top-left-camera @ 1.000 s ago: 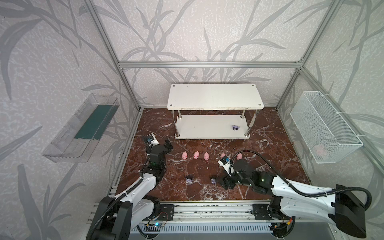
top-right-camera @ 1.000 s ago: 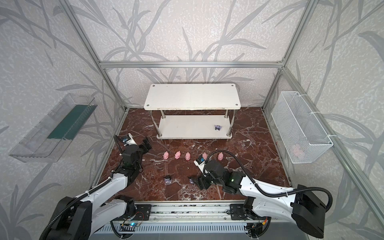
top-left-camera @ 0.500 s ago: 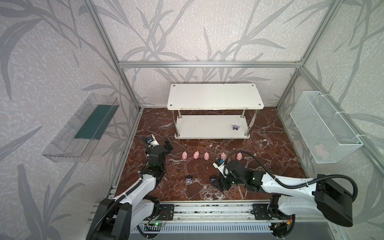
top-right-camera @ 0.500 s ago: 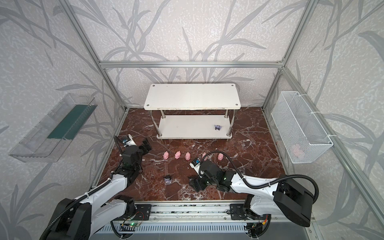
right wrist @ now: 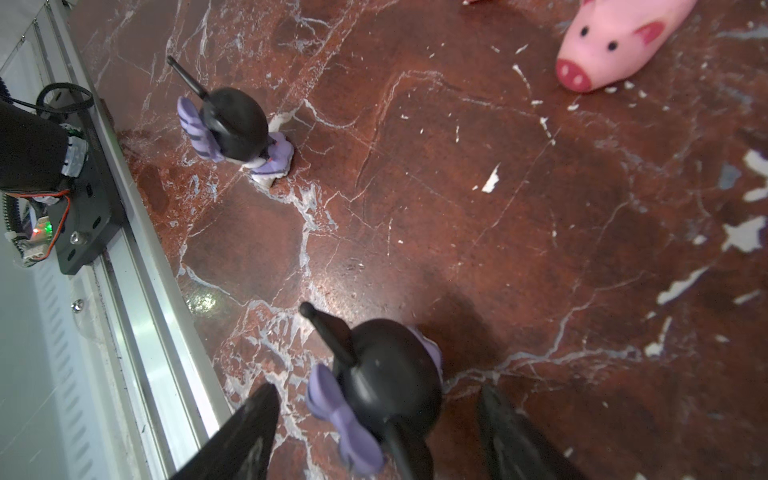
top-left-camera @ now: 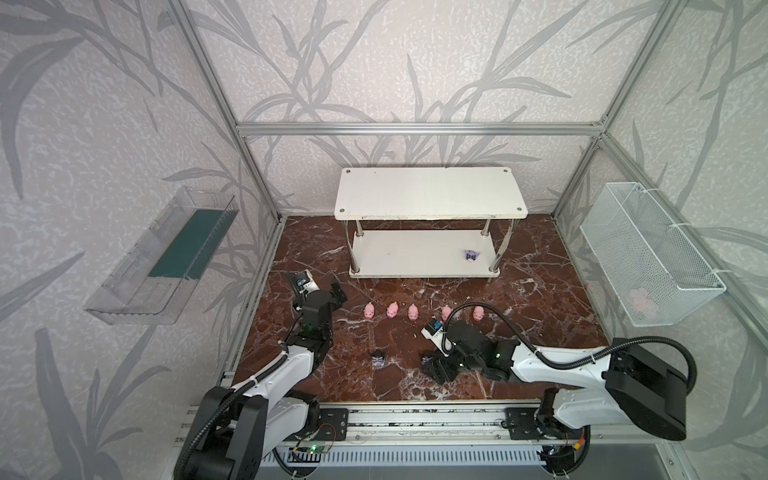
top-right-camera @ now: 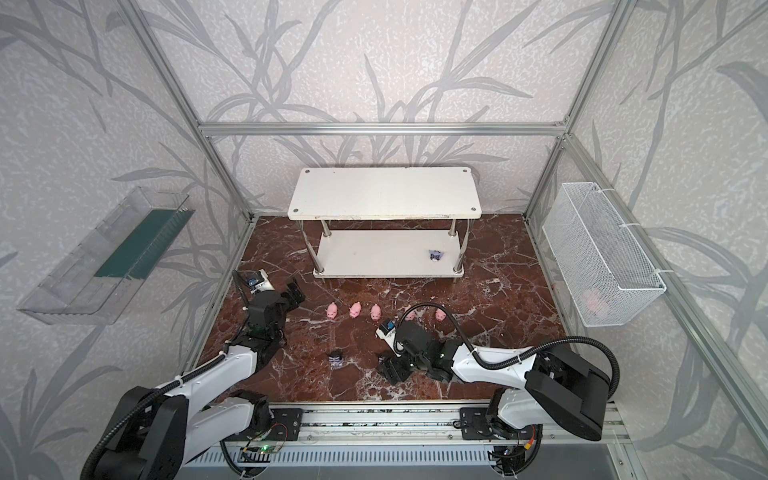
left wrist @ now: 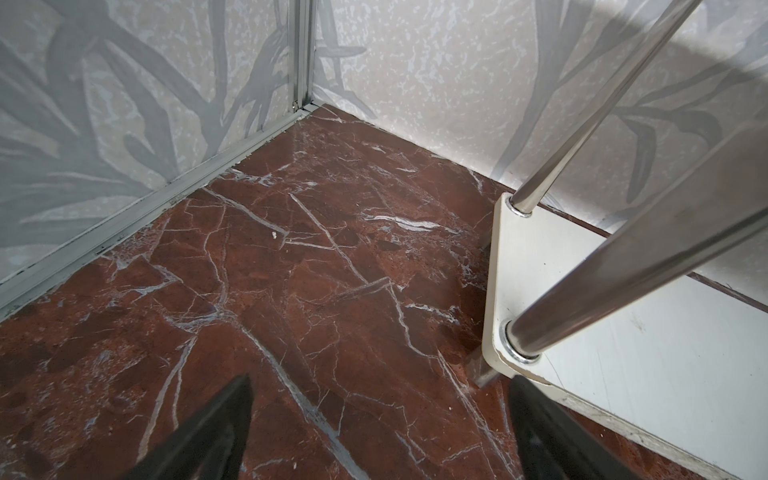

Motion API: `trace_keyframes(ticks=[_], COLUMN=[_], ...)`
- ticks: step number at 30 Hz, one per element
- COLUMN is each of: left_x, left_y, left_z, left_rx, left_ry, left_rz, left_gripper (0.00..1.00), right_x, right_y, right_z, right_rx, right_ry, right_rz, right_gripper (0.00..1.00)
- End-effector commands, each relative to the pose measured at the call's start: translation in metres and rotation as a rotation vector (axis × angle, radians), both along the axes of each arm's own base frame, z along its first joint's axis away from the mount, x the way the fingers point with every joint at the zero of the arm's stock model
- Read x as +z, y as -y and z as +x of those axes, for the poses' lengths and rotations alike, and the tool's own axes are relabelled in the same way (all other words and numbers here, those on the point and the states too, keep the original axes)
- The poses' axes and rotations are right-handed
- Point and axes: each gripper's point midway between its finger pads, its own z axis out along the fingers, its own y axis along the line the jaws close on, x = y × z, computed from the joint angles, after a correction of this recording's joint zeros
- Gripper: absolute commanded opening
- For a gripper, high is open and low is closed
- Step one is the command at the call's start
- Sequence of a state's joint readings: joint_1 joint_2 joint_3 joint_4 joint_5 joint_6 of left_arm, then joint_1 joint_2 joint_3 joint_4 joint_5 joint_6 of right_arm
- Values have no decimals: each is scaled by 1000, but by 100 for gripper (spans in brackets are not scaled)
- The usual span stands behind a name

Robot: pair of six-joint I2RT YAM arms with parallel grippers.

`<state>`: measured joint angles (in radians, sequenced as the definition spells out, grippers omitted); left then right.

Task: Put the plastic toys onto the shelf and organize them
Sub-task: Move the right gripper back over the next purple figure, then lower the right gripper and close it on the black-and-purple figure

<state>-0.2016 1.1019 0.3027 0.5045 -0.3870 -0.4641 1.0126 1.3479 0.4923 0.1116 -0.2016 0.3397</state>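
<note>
The white two-tier shelf stands at the back, with one lilac figurine on its lower board. Several pink pigs line up on the marble floor in front of it. Two black-and-lilac figurines stand nearer the front. One figurine stands alone. The other figurine sits between the fingers of my right gripper, which is open with a gap on each side. My left gripper is open and empty, low over the floor by the shelf's left front post.
A clear wall tray hangs on the left wall. On the right wall hangs a wire mesh basket with something pink inside. A metal rail runs along the front edge, close to my right gripper.
My right arm has swung and slid its gripper a little left, around the near figurine. The left arm has not moved.
</note>
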Motion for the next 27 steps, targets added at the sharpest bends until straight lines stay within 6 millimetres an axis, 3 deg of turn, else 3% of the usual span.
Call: trace_keyframes(ticks=[1,19,23,27], left_x=[4,-6,-8,-9], left_y=[-1,-2,-2,-2], left_z=[3,4,5,5], left_rx=[12,18,18,19], left_ry=[21,5,3,1], left_rz=[-15,-8,-8,-7], left_gripper=[94,94,94,93], right_x=[13,6,8,7], right_y=[-15,-15,-15,-15], right_z=[3,7,7,8], right_rx=[21,5,4,3], right_ry=[14,9,10,7], right_rz=[49,16,17,11], right_gripper=[75,61,52,51])
